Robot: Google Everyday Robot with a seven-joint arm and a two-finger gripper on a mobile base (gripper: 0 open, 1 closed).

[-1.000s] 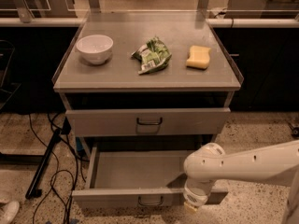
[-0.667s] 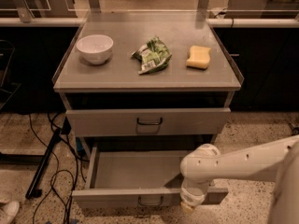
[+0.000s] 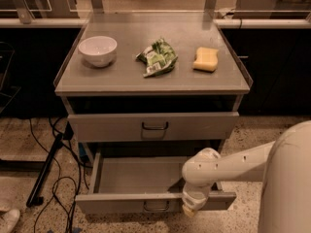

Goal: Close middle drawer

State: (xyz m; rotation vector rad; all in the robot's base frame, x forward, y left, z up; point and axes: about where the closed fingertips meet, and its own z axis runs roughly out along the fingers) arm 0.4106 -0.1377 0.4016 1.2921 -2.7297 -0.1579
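As the shallow grey middle drawer [image 3: 127,178] gapes, the tool [image 3: 190,208] overlaps its front.

Grey cabinet [image 3: 121,79] and grey middle drawer [image 3: 131,177]; white bowl [image 3: 97,50] upper left, green-and-white bag [image 3: 157,58] upper centre, yellow sponge [image 3: 205,58] upper right; cream gripper [image 3: 190,208], lower centre, at the drawer's front.

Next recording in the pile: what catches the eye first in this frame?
The middle drawer stands pulled far out at the bottom of the view. The white arm reaches in from the right, its gripper down at the drawer's front rim, right of the handle. On the cabinet top sit a white bowl, a green snack bag and a yellow sponge, left to right.
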